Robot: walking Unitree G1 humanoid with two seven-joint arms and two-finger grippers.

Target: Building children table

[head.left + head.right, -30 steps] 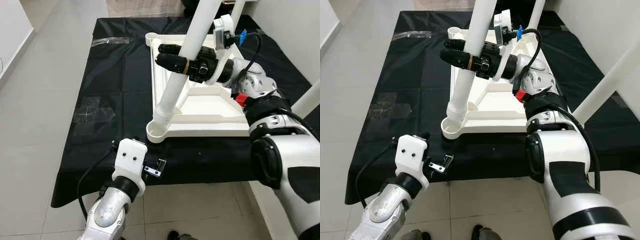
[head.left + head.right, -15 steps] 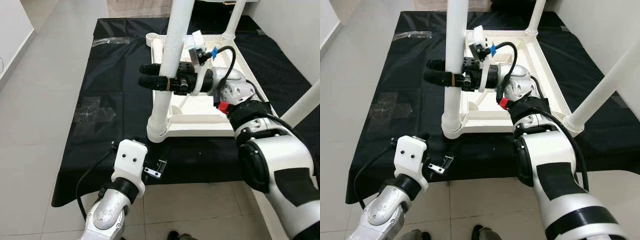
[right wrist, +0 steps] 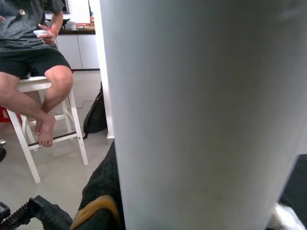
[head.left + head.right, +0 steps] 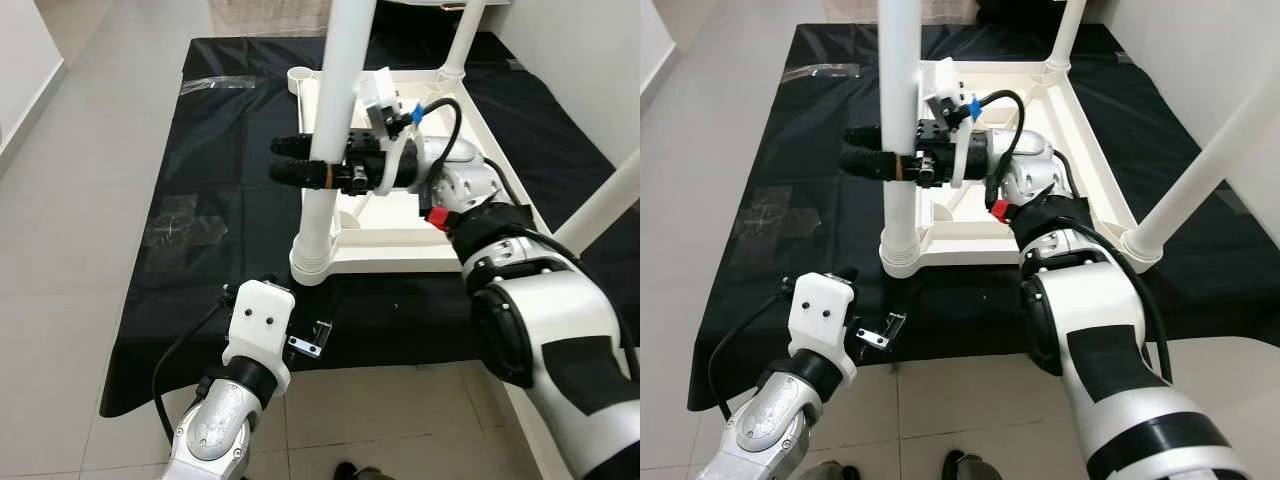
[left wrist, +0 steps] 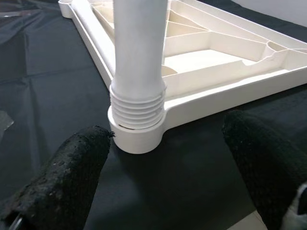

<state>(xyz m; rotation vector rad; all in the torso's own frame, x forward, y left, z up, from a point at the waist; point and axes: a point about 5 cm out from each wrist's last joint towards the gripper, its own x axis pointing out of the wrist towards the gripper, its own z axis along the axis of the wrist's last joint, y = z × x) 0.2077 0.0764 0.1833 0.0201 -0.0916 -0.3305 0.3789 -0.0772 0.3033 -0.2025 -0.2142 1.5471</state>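
Note:
The white table top (image 4: 420, 262) lies upside down on a black cloth (image 4: 230, 150). A white leg (image 4: 335, 90) stands upright with its ribbed end (image 5: 138, 110) in the near-left corner socket (image 4: 312, 265). My right gripper (image 4: 285, 162) is shut on this leg about halfway up, reaching in from the right. My left gripper (image 5: 165, 163) hovers low over the cloth's front edge, just in front of that socket, with its fingers (image 5: 72, 177) spread open and nothing between them.
Two more white legs stand in the far-right corner (image 4: 465, 35) and near-right corner (image 4: 600, 200). The far-left socket (image 4: 302, 75) holds no leg. Strips of clear tape are stuck on the cloth's left part. A person sits on a white stool (image 3: 33, 96) beyond.
My right gripper swung the leg from a tilt to upright and shifted it left, so its ribbed end now sits in the near-left socket. The left arm has stayed put.

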